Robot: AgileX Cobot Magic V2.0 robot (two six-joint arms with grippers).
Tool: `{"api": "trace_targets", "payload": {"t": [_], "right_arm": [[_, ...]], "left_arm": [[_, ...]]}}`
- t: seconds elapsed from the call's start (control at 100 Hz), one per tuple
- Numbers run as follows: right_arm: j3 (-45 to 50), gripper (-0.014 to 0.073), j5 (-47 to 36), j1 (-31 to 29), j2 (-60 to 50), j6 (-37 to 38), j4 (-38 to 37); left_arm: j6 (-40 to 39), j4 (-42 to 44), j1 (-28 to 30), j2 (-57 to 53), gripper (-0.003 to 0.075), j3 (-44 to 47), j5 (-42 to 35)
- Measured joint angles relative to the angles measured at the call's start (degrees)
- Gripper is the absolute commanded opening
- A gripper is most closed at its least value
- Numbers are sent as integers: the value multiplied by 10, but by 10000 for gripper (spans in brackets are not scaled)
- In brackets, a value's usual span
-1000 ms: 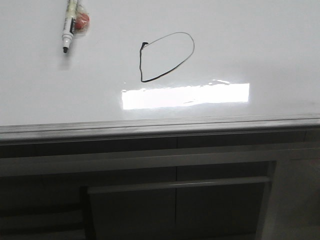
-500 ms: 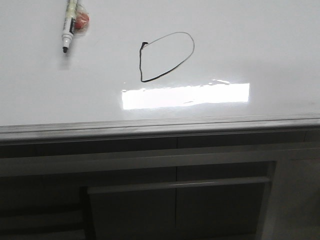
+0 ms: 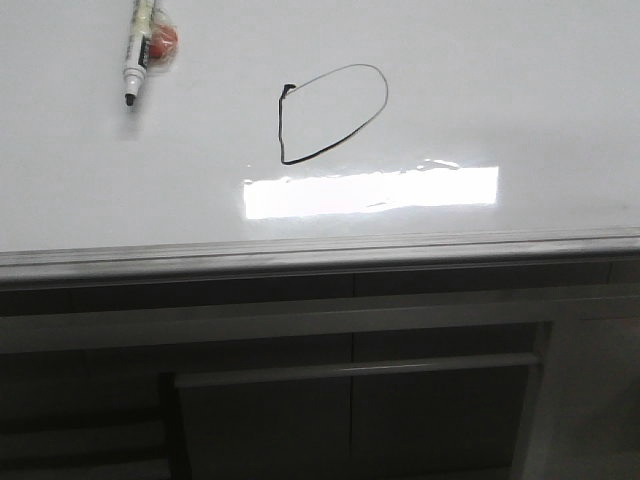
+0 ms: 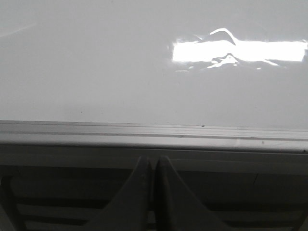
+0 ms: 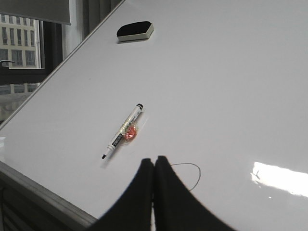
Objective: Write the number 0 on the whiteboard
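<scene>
Thin black hand-drawn number 0 (image 3: 333, 113) sits finished on the large glossy white whiteboard (image 3: 520, 90); both grippers off it, jaws pressed together.
Front view: whole loop, white uncapped marker pen (image 3: 140, 50) well to its left, top cut off; no grippers visible. Right wrist view adds a black felt eraser (image 5: 135, 31) far beyond the marker; right gripper (image 5: 154, 166) hides most of the 0. Left wrist view: left gripper (image 4: 153, 166) at the grey edge rail (image 4: 154, 132), bare board and glare only.

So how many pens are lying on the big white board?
1. The marker pen lies uncapped on the whiteboard, left of the number 0. No others show.
</scene>
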Motion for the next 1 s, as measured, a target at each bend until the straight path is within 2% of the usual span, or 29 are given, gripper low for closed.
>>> {"api": "trace_targets", "payload": {"t": [0.33, 0.49, 0.58, 0.63, 0.69, 0.8, 0.85, 1.0], "right_arm": [[13, -69, -3, 0, -8, 0, 0], [73, -69, -18, -18, -49, 0, -2], [120, -69, -27, -49, -88, 6, -50], [145, -69, -27, -78, -112, 39, -87], [172, -69, -14, -112, -140, 120, -143], [186, -69, 69, -176, -176, 262, -238], [186, -69, 109, -196, -180, 294, -263], [186, -69, 230, -218, -180, 321, -286]], "left_arm": [[0, 0, 0, 0, -20, 0, 0], [0, 0, 0, 0, -20, 0, 0], [0, 0, 0, 0, -20, 0, 0], [0, 0, 0, 0, -20, 0, 0], [0, 0, 0, 0, -20, 0, 0], [0, 0, 0, 0, -20, 0, 0], [0, 0, 0, 0, -20, 0, 0], [0, 0, 0, 0, -20, 0, 1]]}}
